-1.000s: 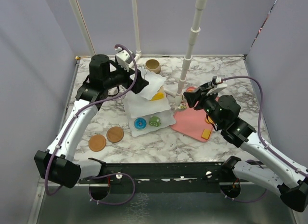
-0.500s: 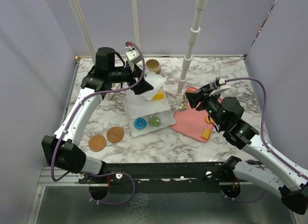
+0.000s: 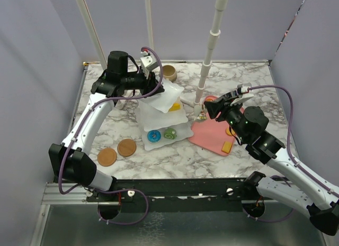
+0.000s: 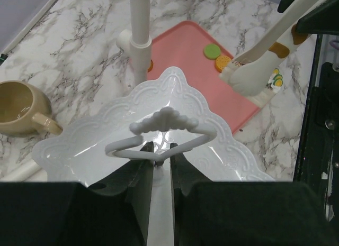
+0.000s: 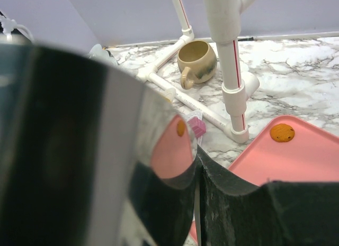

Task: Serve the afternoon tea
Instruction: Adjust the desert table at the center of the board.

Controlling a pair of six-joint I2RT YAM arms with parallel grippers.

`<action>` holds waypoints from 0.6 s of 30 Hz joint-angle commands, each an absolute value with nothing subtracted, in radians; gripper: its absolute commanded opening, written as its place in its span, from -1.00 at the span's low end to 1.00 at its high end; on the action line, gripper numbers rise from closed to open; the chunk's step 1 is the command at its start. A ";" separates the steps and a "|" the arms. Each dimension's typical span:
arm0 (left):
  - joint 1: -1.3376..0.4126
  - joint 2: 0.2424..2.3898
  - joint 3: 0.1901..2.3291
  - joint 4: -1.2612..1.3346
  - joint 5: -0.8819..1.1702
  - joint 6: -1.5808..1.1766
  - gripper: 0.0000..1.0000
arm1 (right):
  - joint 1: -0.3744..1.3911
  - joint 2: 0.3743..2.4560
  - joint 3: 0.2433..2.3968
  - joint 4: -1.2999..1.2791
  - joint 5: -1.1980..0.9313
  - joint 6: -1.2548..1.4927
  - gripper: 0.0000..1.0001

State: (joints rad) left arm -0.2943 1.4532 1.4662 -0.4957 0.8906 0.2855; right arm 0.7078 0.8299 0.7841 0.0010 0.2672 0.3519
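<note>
The white three-tier stand (image 3: 164, 121) rises mid-table, its top plate (image 3: 169, 97) tilted. My left gripper (image 3: 152, 83) is over it. In the left wrist view its jaws (image 4: 160, 151) are shut on the stand's white loop handle (image 4: 167, 119). A blue donut (image 3: 154, 135) and a green one (image 3: 170, 133) lie on the bottom plate, and a yellow cake slice (image 3: 175, 106) on the middle one. My right gripper (image 3: 220, 106) hovers right of the stand, shut on the tongs (image 4: 254, 74), whose shiny blade (image 5: 127, 129) fills the right wrist view.
A tan mug (image 3: 169, 72) stands at the back beside the white pipe frame (image 3: 209, 55). The pink tray (image 3: 212, 135) lies to the right with small pastries (image 4: 212, 51) on it. Two brown discs (image 3: 116, 152) lie front left.
My left gripper has closed on the stand's handle, and the top plate now tilts. The right arm shifted slightly and then held still.
</note>
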 commanded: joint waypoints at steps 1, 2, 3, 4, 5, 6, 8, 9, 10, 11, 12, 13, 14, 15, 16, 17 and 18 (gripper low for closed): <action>-0.288 1.468 1.494 -0.484 0.866 0.279 -0.65 | 0.715 0.821 0.793 0.002 0.268 0.362 -0.78; -0.288 1.464 1.489 -0.469 0.859 0.267 -0.65 | 0.716 0.821 0.795 0.002 0.268 0.363 -0.78; -0.288 1.457 1.482 -0.454 0.851 0.254 -0.65 | 0.716 0.820 0.796 0.002 0.269 0.362 -0.78; -0.288 1.449 1.471 -0.437 0.842 0.243 -0.66 | 0.715 0.819 0.796 0.002 0.271 0.361 -0.78; -0.288 1.439 1.461 -0.420 0.832 0.230 -0.67 | 0.716 0.819 0.796 0.002 0.271 0.360 -0.78; -0.290 1.431 1.450 -0.402 0.817 0.216 -0.68 | 0.715 0.819 0.796 0.002 0.270 0.360 -0.78; -0.294 1.402 1.425 -0.364 0.770 0.178 -0.74 | 0.715 0.821 0.796 0.002 0.269 0.359 -0.78; -0.297 1.387 1.409 -0.339 0.738 0.159 -0.79 | 0.715 0.822 0.796 0.002 0.268 0.359 -0.78; -0.302 1.369 1.391 -0.312 0.705 0.140 -0.85 | 0.715 0.824 0.796 0.005 0.266 0.359 -0.78; -0.308 1.350 1.370 -0.284 0.661 0.119 -0.90 | 0.715 0.826 0.797 0.008 0.265 0.358 -0.78; -0.316 1.329 1.347 -0.241 0.616 0.099 -0.95 | 0.715 0.829 0.799 0.011 0.263 0.356 -0.78; -0.323 1.309 1.328 -0.215 0.579 0.083 -0.99 | 0.715 0.832 0.801 0.013 0.262 0.355 -0.78; -0.331 1.292 1.312 -0.198 0.539 0.073 -1.00 | 0.715 0.836 0.804 0.013 0.261 0.353 -0.78; -0.345 1.275 1.299 -0.182 0.498 0.067 -1.00 | 0.715 0.839 0.807 0.014 0.260 0.350 -0.78; -0.356 1.261 1.288 -0.168 0.446 0.058 -1.00 | 0.715 0.842 0.809 0.016 0.259 0.350 -0.78; -0.368 1.247 1.279 -0.152 0.415 0.050 -1.00 | 0.715 0.844 0.810 0.018 0.259 0.349 -0.78; -0.381 1.235 1.272 -0.141 0.380 0.043 -1.00 | 0.715 0.846 0.810 0.021 0.257 0.348 -0.78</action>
